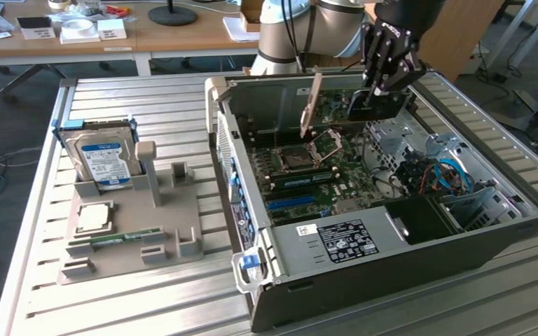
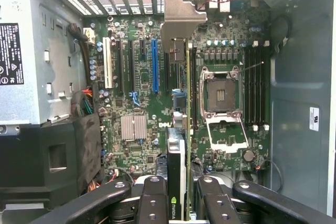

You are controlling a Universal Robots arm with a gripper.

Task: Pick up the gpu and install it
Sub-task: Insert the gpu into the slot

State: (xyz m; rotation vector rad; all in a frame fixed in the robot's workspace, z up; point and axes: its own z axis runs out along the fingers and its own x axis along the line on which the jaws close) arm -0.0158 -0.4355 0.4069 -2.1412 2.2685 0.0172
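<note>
The fingers (image 2: 155,203) are clamped on the gpu (image 1: 378,105), one on each flat face. In the wrist view the card runs edge-on between them, with the black cooler side against one finger and the thin green board edge just beside the other. Gripping it across the faces keeps the board on edge, so its connector edge faces down toward the motherboard (image 2: 136,98). The gripper (image 1: 381,87) hangs over the open computer case (image 1: 391,280), which lies on its side on the table (image 1: 138,98) with the open side up, giving the arm a straight way in from above. The card's silver end bracket (image 1: 312,105) points toward the rear wall of the case, where the expansion openings are. In the wrist view the card lines up lengthwise with the slots, between the blue slot (image 2: 154,66) and the CPU socket (image 2: 220,93). From the exterior view the card looks held above the board rather than seated, but whether its lower edge touches a slot cannot be told. Well apart on the table, at the exterior view's left, a grey holder (image 1: 129,259) carries the blue-labelled hard drive (image 1: 106,157) upright and the memory stick (image 1: 124,236).
</note>
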